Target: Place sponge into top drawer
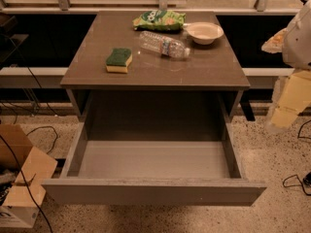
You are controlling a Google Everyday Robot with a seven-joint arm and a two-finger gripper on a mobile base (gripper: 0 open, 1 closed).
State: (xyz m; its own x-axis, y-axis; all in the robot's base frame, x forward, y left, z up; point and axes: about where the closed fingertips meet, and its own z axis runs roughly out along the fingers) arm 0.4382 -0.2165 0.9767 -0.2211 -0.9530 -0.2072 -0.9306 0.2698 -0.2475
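The top drawer (153, 192) is pulled wide open below the table (204, 69), its grey floor in plain sight and its flat front panel nearest the camera. The sponge (119, 60) sits up on the tabletop, left side, green scouring face up over the yellow foam, not in the drawer. Behind it to the right lies a clear water bottle (164, 44) on its side, with a green snack bag (159, 20) at the back edge and a pale bowl (204, 32) just beside the bag. The gripper (285, 111) hangs off at the far right, beyond the table's edge and well apart from the sponge, wide open. A cardboard box (22, 178) stands on the floor, lower left.
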